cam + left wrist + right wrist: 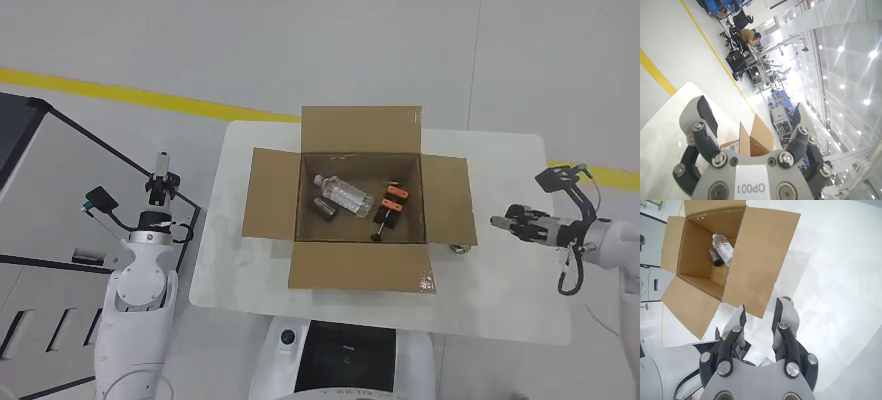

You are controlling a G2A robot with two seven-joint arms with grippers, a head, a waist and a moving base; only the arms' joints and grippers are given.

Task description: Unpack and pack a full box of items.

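Observation:
An open cardboard box (pixel 362 262) stands mid-table with its flaps spread. Inside lie a clear water bottle (pixel 343 193), a short metal cylinder (pixel 325 207) and a black tool with orange parts (pixel 388 212). The right wrist view looks down into the box (pixel 761 256) at the bottle (pixel 723 249) and cylinder (pixel 715 258). My right gripper (pixel 498 222) hangs open and empty over the table, right of the box's right flap; its own view shows the gripper (pixel 761 311) spread. My left gripper (pixel 163 165) is open and empty beyond the table's left edge, the gripper (pixel 751 111) pointing past the box (pixel 757 136).
A small metal part (pixel 461 248) lies on the white table (pixel 510 290) by the right flap's near corner, and shows as a metal part (pixel 788 299) just beyond one right finger. A dark frame (pixel 60 190) stands left of the table.

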